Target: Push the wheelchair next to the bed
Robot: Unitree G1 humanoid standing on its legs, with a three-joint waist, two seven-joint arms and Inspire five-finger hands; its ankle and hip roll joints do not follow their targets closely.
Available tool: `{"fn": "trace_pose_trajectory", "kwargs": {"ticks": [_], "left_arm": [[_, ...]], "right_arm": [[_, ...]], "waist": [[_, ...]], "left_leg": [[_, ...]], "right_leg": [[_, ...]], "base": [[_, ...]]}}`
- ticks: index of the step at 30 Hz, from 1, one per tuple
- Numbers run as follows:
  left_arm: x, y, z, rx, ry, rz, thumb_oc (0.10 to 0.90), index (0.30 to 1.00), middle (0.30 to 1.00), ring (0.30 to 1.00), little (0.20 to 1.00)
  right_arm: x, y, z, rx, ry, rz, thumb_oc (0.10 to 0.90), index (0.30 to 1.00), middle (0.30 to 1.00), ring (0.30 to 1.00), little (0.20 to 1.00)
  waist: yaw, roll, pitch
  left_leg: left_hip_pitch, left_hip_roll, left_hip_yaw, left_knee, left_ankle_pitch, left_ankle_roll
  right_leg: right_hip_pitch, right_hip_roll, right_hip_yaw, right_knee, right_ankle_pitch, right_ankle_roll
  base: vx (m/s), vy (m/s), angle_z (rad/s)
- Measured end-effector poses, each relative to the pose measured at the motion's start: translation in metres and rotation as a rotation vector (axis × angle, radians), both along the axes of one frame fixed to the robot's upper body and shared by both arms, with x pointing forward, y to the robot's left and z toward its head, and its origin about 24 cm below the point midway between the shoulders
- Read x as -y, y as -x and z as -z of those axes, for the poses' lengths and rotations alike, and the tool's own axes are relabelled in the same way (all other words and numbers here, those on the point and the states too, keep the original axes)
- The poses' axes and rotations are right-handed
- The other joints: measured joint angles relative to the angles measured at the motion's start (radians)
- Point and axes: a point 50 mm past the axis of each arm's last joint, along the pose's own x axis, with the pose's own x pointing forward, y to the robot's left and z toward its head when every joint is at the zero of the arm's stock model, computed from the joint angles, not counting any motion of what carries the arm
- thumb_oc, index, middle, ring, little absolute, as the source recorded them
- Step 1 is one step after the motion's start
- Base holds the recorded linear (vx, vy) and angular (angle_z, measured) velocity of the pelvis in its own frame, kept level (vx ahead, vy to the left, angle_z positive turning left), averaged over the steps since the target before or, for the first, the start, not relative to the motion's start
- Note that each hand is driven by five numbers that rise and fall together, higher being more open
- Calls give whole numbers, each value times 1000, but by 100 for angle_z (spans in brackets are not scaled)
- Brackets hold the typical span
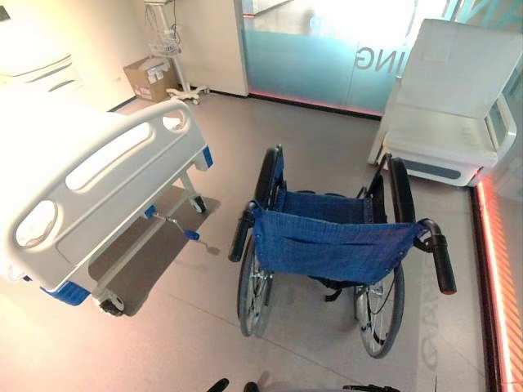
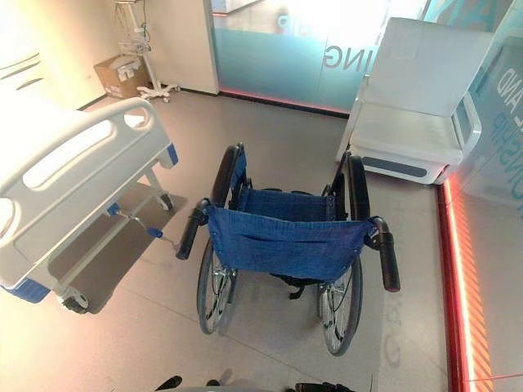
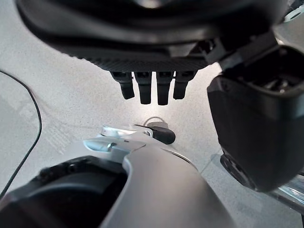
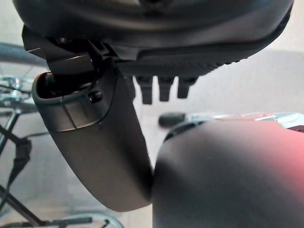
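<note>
A wheelchair (image 1: 327,245) with a blue fabric back, black push handles (image 1: 442,263) and large spoked wheels stands in the middle of the floor, its back towards me. To its left is the foot end of a white hospital bed (image 1: 106,188) with a blue-trimmed base, a strip of bare floor between the two. My left hand (image 3: 152,86) hangs above the floor with straight fingers and holds nothing. My right hand (image 4: 164,90) hangs the same way, empty, with part of a wheelchair wheel (image 4: 10,97) beside it. Neither hand touches the handles.
A white reclining chair (image 1: 449,106) stands at the back right against a frosted glass wall (image 1: 327,57). A cardboard box (image 1: 151,77) and a wheeled stand (image 1: 176,49) are at the back left. A red light strip (image 1: 490,286) runs along the right floor edge.
</note>
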Motion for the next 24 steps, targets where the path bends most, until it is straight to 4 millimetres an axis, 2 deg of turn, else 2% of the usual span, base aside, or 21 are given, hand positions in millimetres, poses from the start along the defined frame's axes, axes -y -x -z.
{"fn": "trace_pose_trajectory", "kwargs": {"ticks": [21, 24], "left_arm": [[-3, 3, 0, -32, -41, -16, 800, 900, 900, 900, 900], [-5, 3, -1, -33, -92, -117, 800, 900, 900, 900, 900]], "right_arm": [[-2, 3, 1, 4, -2, 1, 800, 900, 900, 900, 900], [-3, 7, 2, 5, 0, 5, 800, 900, 900, 900, 900]], "waist": [[0, -11, -11], [0, -16, -23]], "left_leg": [[15, 1, 22, 0, -2, 1], [15, 1, 22, -1, -2, 1]], "right_leg": [[-1, 0, 25, 0, 0, 0], [-1, 0, 25, 0, 0, 0]], "base": [[6, 5, -3], [0, 0, 0]]}}
